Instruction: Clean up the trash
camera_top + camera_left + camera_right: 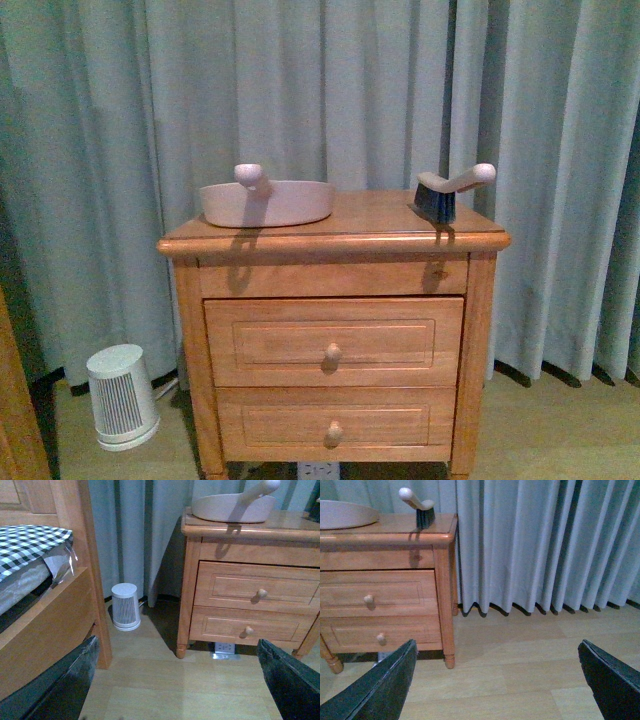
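Rounded beige dustpan atop wooden nightstand; left end effector and right end effector agape.

On the surface the dustpan blocks the left part and the brush sits at the right, toward the front. I see a bare wood strip between them and along the front edge, passable. The curtain hangs close behind, no room at the back. The floor right of the surface is open up to the curtain. The left side is tighter: a bed frame post, and a small white ribbed unit by the curtain, with a lane of bare floor between bed and surface leg. My left tool and right tool hang spread wide over bare floor, touching nothing.
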Controlling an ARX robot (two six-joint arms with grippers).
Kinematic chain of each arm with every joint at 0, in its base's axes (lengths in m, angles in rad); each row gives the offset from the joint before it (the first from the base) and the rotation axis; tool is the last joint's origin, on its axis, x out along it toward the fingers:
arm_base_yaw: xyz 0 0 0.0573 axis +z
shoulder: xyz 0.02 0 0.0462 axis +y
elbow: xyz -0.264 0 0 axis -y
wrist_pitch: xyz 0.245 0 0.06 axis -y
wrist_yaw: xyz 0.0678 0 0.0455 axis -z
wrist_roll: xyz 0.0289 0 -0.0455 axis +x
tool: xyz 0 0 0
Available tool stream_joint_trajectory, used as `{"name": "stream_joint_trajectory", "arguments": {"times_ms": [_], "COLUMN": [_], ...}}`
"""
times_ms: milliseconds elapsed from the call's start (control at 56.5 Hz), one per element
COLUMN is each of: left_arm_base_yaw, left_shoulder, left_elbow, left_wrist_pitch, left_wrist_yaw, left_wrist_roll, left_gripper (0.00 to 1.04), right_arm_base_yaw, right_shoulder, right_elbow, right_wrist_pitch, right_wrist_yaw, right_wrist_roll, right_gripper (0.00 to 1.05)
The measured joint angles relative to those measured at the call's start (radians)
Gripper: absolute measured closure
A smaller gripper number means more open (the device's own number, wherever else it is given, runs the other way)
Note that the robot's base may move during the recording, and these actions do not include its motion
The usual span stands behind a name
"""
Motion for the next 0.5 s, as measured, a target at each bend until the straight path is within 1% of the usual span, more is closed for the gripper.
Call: {"name": "stream_joint_trajectory", "arguments": {"times_ms": [496], "left_arm_base_yaw": [0.000], "left_shoulder": [0.000], "left_elbow": [0.000], "left_wrist_pitch": [0.000], "left_wrist_yaw": [0.000], "left_wrist_roll": [0.000], "left_gripper": [0.08], "right_arm_base_yaw": [0.000], "right_shoulder": [0.000], "right_elbow": [0.000], "right_wrist_pitch": [0.000], "right_wrist_yaw": [0.000], "right_wrist_roll": [0.000], "right_gripper": [0.07]}}
